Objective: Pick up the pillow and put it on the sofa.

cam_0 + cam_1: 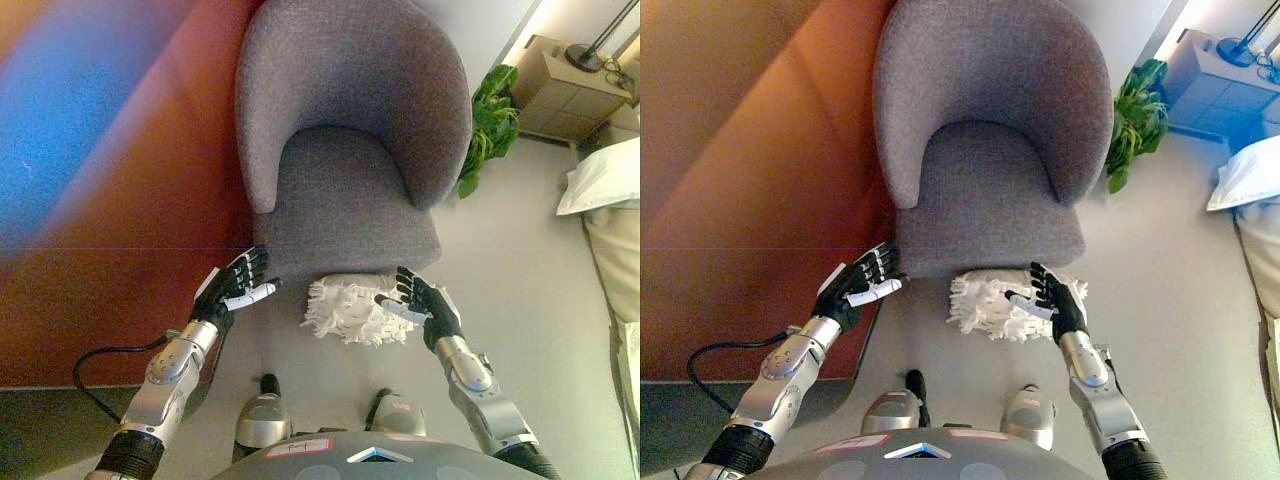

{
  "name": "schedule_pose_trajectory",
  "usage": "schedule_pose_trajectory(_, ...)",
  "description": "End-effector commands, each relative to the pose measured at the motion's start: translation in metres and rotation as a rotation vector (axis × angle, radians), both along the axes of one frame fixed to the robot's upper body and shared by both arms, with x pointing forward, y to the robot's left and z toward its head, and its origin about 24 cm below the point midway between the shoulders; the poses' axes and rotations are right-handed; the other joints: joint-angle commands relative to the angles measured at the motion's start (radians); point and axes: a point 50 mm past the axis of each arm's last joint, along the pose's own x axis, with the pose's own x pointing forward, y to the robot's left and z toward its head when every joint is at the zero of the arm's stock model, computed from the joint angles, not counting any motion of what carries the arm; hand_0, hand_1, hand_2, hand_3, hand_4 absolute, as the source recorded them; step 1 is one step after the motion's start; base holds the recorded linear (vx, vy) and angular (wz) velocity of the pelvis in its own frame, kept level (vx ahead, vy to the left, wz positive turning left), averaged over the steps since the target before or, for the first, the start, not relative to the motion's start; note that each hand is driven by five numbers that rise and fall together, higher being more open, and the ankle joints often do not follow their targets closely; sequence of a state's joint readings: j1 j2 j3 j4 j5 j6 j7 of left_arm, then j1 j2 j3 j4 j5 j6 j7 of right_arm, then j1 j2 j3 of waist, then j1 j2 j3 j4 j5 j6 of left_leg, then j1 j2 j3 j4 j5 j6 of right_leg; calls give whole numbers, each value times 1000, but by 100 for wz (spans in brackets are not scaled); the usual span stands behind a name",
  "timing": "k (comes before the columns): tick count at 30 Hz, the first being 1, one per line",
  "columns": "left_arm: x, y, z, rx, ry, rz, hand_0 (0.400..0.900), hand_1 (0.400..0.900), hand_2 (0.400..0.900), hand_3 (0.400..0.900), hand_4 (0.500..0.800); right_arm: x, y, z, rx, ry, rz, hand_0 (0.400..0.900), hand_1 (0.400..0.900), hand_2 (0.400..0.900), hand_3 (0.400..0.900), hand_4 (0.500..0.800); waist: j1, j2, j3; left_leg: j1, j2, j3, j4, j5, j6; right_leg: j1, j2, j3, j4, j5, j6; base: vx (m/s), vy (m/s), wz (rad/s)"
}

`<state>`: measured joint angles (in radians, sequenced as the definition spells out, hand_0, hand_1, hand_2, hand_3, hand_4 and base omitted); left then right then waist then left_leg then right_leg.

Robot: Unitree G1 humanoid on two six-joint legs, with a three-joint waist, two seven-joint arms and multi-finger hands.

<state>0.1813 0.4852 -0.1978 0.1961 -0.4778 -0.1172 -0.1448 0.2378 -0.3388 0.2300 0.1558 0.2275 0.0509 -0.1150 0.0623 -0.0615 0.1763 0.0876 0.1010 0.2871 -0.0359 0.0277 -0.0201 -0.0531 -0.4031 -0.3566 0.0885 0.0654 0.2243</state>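
Note:
A small white fringed pillow (348,308) lies on the floor against the front edge of a grey upholstered armchair (350,130). My left hand (237,285) is open, held to the left of the pillow with a gap between them. My right hand (422,303) is open at the pillow's right edge, close to it or just touching. Both palms face inward toward the pillow. The pillow also shows in the right eye view (995,300), between my left hand (857,282) and my right hand (1052,300).
A reddish-brown wall (150,200) runs along the left. A green plant (490,120) stands right of the chair. A bed with a white pillow (605,175) is at the far right, a nightstand (565,90) with a lamp behind it.

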Motion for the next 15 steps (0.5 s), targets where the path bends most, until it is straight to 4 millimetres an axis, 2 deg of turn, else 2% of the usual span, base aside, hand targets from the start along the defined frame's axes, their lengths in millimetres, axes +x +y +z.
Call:
schedule_pose_trajectory(1,20,-12,44,-39,-238,-50,900,900,900,900,800,24,-16,39,-58,-232,-49,900,900,900,900,800,-26,-10,-5,-71,51,-92,119,-75,-33,13,-30,71,-105,247,14,334,-334,63)
schedule_pose_trajectory(2,18,-11,44,-37,-239,-46,900,900,900,900,800,25,-15,39,-59,-235,-49,900,900,900,900,800,-25,-13,-5,-63,66,-105,127,-88,-38,5,-49,78,-93,275,23,345,-359,50)
schedule_pose_trajectory(3,16,-9,44,-42,-238,-36,900,900,900,900,800,26,-15,38,-70,-234,-42,900,900,900,900,800,-12,-9,-12,-57,99,-103,140,-86,-50,31,-50,44,-97,233,25,293,-314,33)
schedule_pose_trajectory(4,14,-9,43,-45,-237,-26,900,900,900,900,800,26,-14,38,-76,-232,-36,900,900,900,900,800,-7,-9,-15,-58,110,-105,151,-87,-55,46,-53,18,-98,227,24,285,-287,21)
schedule_pose_trajectory(7,6,-1,43,-76,-227,28,900,900,900,900,800,26,-21,39,-121,-204,-21,900,900,900,900,800,-1,2,-20,-49,176,-108,160,-59,-86,58,-27,-4,-39,143,13,241,-191,36)
schedule_pose_trajectory(8,4,1,44,-91,-228,30,900,900,900,900,800,25,-29,41,-157,-209,-24,900,900,900,900,800,4,8,-18,-52,205,-93,157,-33,-99,67,-14,-30,-19,110,2,137,-139,42)
schedule_pose_trajectory(11,5,-2,48,-104,-246,12,900,900,900,900,800,28,-40,47,-239,-235,-45,900,900,900,900,800,4,22,-1,-66,250,-62,160,-3,-122,69,-2,-65,13,76,-14,72,-143,62)
schedule_pose_trajectory(12,8,-4,49,-107,-257,-5,900,900,900,900,800,30,-45,50,-279,-249,-62,900,900,900,900,800,3,23,6,-78,256,-57,161,7,-130,61,-8,-79,24,75,-19,79,-117,77)
schedule_pose_trajectory(13,10,-5,50,-106,-264,-21,900,900,900,900,800,31,-48,51,-324,-258,-70,900,900,900,900,800,2,30,13,-77,268,-49,164,1,-145,62,-13,-82,40,60,-11,21,-82,59)
schedule_pose_trajectory(15,13,-6,54,-111,-279,-43,900,900,900,900,800,36,-54,57,-422,-280,-82,900,900,900,900,800,-2,35,31,-98,279,-41,171,20,-147,30,-34,-94,69,66,-18,-2,-64,42)
